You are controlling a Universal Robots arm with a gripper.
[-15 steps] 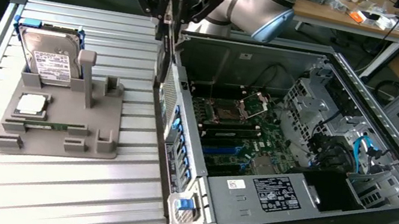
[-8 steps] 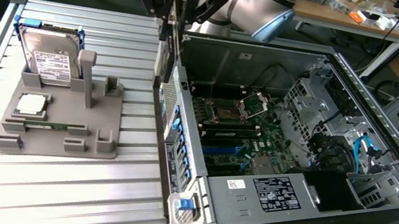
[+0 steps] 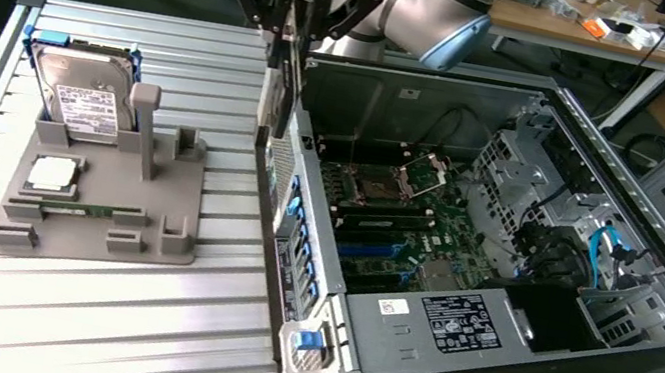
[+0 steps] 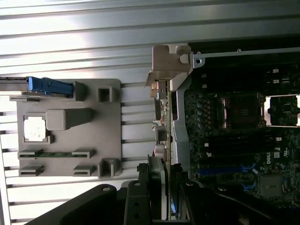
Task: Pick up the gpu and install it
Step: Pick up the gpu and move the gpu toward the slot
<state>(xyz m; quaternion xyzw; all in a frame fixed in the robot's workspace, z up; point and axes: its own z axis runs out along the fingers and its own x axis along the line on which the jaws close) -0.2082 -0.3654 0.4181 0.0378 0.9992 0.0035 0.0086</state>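
My fingers [image 4: 154, 174] are pinched on the two flat faces of the gpu [image 3: 279, 86]; the gripper [image 3: 294, 28] has it by its upper edge, so the card hangs edge-down below the jaws. In the wrist view I see the board edge-on, a thin line running away from the pads.

The card hangs right at the open computer case [image 3: 527, 113], over the wall that faces the slatted table [image 3: 79, 327], with the motherboard [image 3: 395, 217] on one side and the grey fixture [image 3: 99, 208] on the other. It touches neither (as far as I can judge from here). There is silvery metal by its far end in the wrist view, but I cannot separate bracket from case wall there.

How it will handle, as I read it:
- **Weight and stiffness:** light, with a stiff board that will not sag from a hold along one edge.
- **Risks:** the faces look smooth and the hold is narrow, so I expect it to pivot between the pads if a corner catches on the wall. The parts on its faces and its lower contact edge are the fragile bits.
- **Where to hold:** bare board near the top, as now, which leaves the lower edge free.

On the fixture sit the hard drive [image 3: 77, 93], a processor [image 3: 51, 172] and a green memory stick [image 3: 86, 206].
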